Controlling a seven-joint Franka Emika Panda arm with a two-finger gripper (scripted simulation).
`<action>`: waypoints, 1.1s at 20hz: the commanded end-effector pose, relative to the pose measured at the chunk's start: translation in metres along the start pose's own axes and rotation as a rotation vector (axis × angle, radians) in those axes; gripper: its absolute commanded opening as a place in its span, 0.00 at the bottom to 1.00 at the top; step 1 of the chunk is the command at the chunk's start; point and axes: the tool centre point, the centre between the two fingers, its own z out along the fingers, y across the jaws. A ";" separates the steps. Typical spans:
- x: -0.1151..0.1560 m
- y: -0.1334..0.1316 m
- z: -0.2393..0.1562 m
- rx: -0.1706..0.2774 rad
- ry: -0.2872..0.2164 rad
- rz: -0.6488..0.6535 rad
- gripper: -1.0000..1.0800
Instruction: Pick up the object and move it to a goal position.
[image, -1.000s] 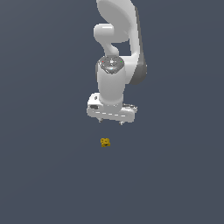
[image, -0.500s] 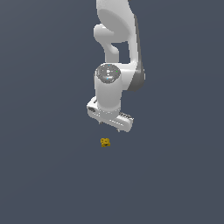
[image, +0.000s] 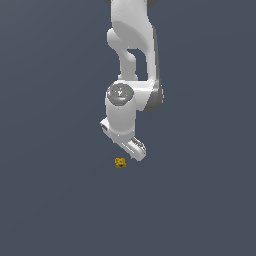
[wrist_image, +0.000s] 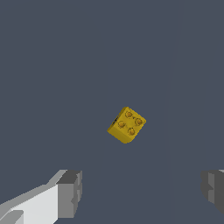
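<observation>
The object (image: 120, 162) is a tiny mustard-yellow brick with studs on top, lying on the dark grey floor; the wrist view shows the object (wrist_image: 127, 124) turned at an angle. My white gripper (image: 131, 148) hangs just above and slightly to the exterior view's right of it, not touching. In the wrist view the gripper (wrist_image: 142, 188) is open: the two grey fingertips (wrist_image: 70, 192) stand far apart with nothing between them, and the brick lies beyond the gap.
The white arm (image: 131, 45) rises behind the gripper towards the top of the exterior view. Plain dark grey floor (image: 50, 200) surrounds the brick on all sides.
The hand has turned about its vertical axis and dropped lower towards the brick. The brick has not moved.
</observation>
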 end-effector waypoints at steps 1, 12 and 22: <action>0.003 0.000 0.006 0.000 -0.001 0.077 0.96; 0.017 -0.001 0.030 0.000 0.000 0.399 0.96; 0.024 -0.001 0.043 0.000 0.003 0.579 0.96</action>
